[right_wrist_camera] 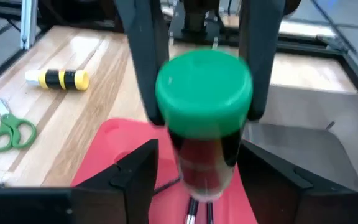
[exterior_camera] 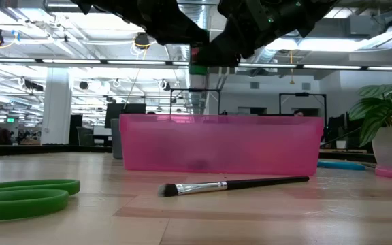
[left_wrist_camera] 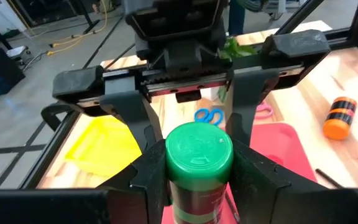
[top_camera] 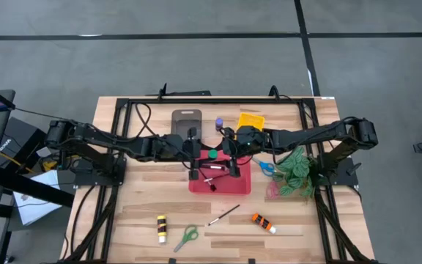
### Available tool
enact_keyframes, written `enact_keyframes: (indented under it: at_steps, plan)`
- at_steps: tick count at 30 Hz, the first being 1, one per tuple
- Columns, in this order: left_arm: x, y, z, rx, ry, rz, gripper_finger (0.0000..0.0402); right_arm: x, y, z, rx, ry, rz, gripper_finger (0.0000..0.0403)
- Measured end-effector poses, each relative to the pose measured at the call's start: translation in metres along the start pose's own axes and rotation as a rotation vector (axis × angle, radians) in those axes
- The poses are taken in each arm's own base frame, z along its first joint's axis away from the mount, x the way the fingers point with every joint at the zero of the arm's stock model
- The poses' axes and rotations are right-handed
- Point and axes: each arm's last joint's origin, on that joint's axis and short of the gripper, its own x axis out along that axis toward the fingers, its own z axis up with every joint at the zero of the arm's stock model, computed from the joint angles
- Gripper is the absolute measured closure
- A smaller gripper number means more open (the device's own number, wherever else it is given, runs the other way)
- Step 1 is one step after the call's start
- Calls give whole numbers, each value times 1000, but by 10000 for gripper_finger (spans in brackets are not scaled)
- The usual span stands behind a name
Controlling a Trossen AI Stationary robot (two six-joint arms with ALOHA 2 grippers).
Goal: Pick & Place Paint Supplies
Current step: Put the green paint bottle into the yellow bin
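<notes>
Above the red tray (top_camera: 242,186), green-capped paint bottle (top_camera: 213,155) between both pincers.

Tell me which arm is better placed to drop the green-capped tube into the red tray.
Left, probably. The left gripper is clamped on the green-capped tube above the red tray. The right gripper faces it with fingers spread clear of the tube.

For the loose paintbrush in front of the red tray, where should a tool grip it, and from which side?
Likely at the middle of the dark handle of the paintbrush, coming straight down from above. It lies flat on the table, slanted, with clear wood around it, so the fingers should close across the thin handle.
</notes>
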Motion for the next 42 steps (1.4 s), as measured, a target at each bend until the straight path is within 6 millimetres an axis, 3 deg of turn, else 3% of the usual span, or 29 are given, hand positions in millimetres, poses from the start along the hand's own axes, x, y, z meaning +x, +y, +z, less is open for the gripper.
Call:
enact_keyframes:
  at_steps: [7, 13, 19, 28, 35, 42]
  plan:
    - [-8, 4, -3, 15, 81, 91, 266, -13, -6, -2, 23, 64, -15, 159]
    - [-38, 15, -5, -48, 59, 198, 266, -38, -7, 0, 35, 62, -78, 158]
    - [-64, 26, -20, -228, -171, 251, 266, -64, -5, -4, 14, 4, -157, 158]
    - [-85, 42, -69, -609, -618, 320, 266, -77, -4, -8, -117, -190, -240, 158]
    - [-77, 47, -84, -854, -785, 270, 266, -75, -4, -8, -192, -339, -305, 158]
    - [-60, 51, -76, -983, -892, 213, 266, -62, -6, -2, -296, -445, -393, 158]
